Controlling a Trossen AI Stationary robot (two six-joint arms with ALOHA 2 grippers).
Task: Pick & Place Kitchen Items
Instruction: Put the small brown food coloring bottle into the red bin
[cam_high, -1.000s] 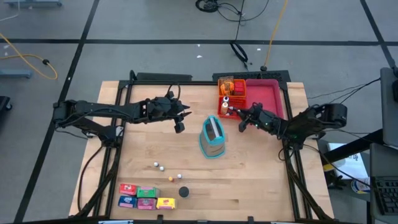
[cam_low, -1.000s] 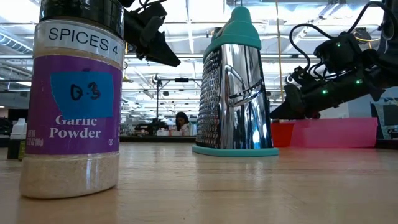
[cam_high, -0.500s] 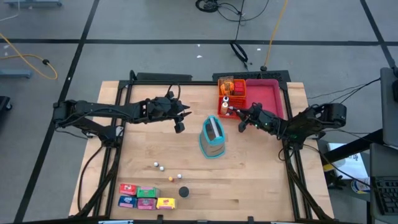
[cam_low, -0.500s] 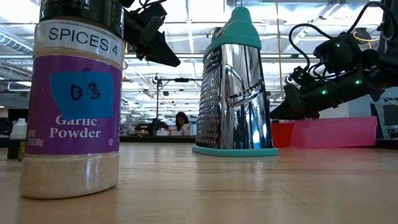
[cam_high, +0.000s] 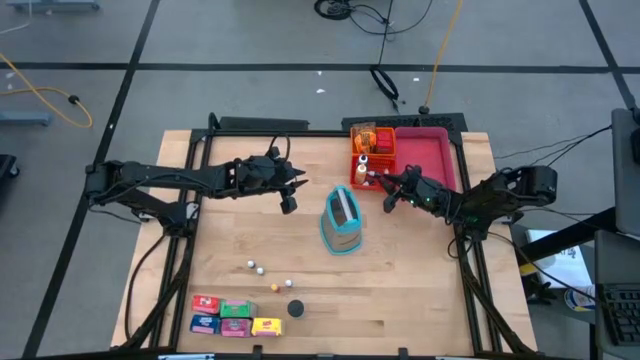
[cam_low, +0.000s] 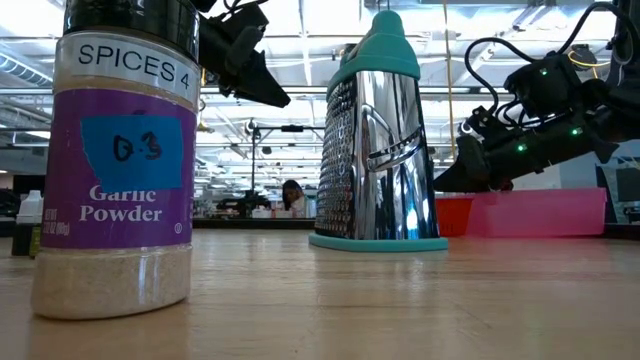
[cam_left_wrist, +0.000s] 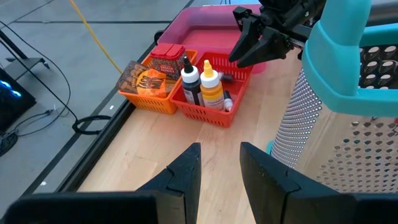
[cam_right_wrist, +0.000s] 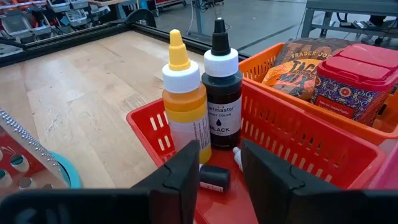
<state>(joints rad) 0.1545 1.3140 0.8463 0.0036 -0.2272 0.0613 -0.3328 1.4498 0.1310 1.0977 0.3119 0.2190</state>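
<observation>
My left gripper hangs over the bare wood to the left of the grater. Its fingers stand a little apart and nothing is between them. This arm waits.

My right gripper is at the near edge of the red basket, just beside the grater. Its fingers are parted with a small gap and they grip nothing. Under them, on the basket floor, lies a small dark bottle on its side. I think it is now set down, and the step is to leave it cleanly. To do this well I should open a bit more, then lift straight up, so that I do not push the two standing bottles.

The yellow bottle and the black bottle stand upright close together, side by side, their long axis vertical and their nozzles pointing up. The lying bottle has its long axis flat along the basket floor; which end is the cap I cannot tell.

The other items, the small boxes and little pieces, wait at the front left of the table, well apart from the basket.
</observation>
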